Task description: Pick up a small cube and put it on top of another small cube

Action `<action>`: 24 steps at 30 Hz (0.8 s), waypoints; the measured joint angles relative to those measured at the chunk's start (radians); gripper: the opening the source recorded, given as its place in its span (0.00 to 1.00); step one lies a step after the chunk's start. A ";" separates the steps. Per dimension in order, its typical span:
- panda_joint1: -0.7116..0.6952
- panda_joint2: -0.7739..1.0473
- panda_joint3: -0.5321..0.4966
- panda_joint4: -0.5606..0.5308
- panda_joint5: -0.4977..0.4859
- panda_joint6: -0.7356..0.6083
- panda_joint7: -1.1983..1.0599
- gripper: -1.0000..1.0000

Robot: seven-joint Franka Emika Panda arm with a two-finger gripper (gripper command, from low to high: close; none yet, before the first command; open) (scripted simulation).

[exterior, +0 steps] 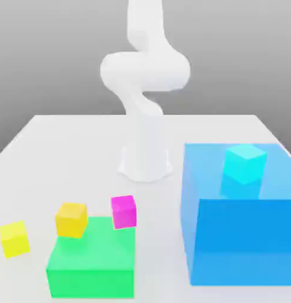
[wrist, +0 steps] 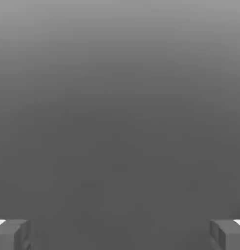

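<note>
With fingers (wrist: 120, 234) spread wide and empty, the small cube (exterior: 14, 238) lies well apart from them on the counter (exterior: 82, 142).

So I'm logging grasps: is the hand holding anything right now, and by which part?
Nothing is held: the hand is open, with only grey background between its fingers.

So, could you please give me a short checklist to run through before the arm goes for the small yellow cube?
1. Gripper open, nothing between its fingers: ok.
2. Small bright lemon-yellow cube on the white table, standing apart from the other blocks: ok.
3. Top of the yellow cube free for a grasp from above: ok.
4. Small amber-orange cube has a bare top to stack on: ok.
5. Whether the amber cube rests on the large green block or behind it: on it.
6. Gripper lined up over the yellow cube: not ok.
</note>
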 joint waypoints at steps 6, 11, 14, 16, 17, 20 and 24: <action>-0.110 0.223 -0.048 -0.051 -0.029 0.096 0.107 0.50; -0.193 0.403 -0.099 -0.092 -0.037 0.174 0.181 0.50; -0.234 0.512 -0.138 -0.117 -0.031 0.222 0.219 0.50; -0.260 0.585 -0.165 -0.134 -0.019 0.253 0.238 0.50; -0.279 0.621 -0.179 -0.142 -0.010 0.269 0.246 0.50; -0.348 0.732 -0.205 -0.167 0.030 0.316 0.259 0.50; -0.405 0.881 -0.218 -0.199 0.110 0.376 0.257 0.50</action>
